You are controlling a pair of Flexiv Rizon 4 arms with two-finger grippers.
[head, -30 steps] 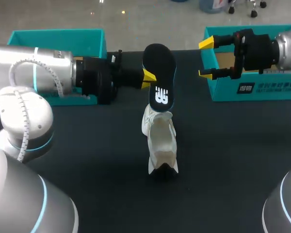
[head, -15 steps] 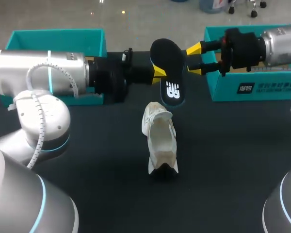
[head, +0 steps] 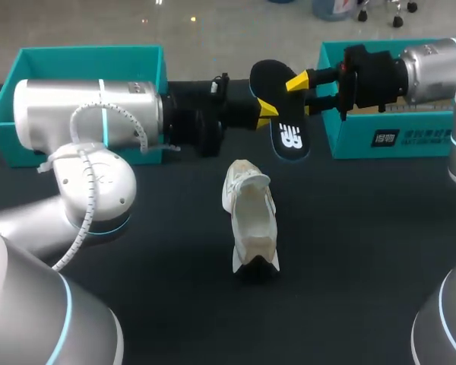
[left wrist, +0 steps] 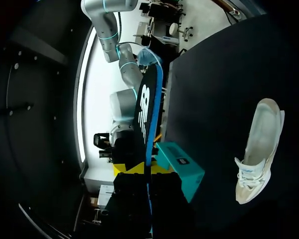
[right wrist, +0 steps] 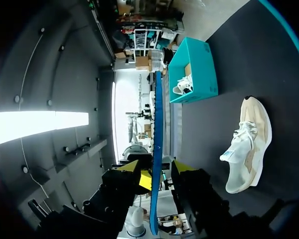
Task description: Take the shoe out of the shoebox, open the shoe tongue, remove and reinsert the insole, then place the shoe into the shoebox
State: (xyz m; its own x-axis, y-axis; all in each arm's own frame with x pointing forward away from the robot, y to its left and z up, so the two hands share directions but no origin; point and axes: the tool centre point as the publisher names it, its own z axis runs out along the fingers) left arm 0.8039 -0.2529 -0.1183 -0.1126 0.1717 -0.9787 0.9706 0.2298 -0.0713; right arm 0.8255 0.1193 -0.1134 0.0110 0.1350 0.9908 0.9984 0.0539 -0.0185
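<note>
The left box (head: 83,57) sits at the far left of the worktop (head: 365,251). Much of its front wall is hidden behind the left arm (head: 91,114), which lies across it. From the right wrist view a second shoe (right wrist: 182,84) shows inside this box, though only in part.

The left claw (left wrist: 143,168) is closed on the insole (head: 285,122) and holds it in the air above the far middle of the worktop. In the head view only one of its yellow tips shows. In its own wrist view the insole stands at a slant between the tips, and the pinch point itself is dark and hard to make out.

The shoe (head: 251,217) lies on the worktop nearer than the insole, lengthwise from far to near, and apart from both claws.

The right claw (right wrist: 154,168) straddles the insole's far end with its fingers spread. A gap shows on each side, so it grips nothing. That end of the insole is partly covered by a yellow tip in the head view.

The right box (head: 387,137) stands at the far right. The right arm covers its top, and its right end is cut off.
</note>
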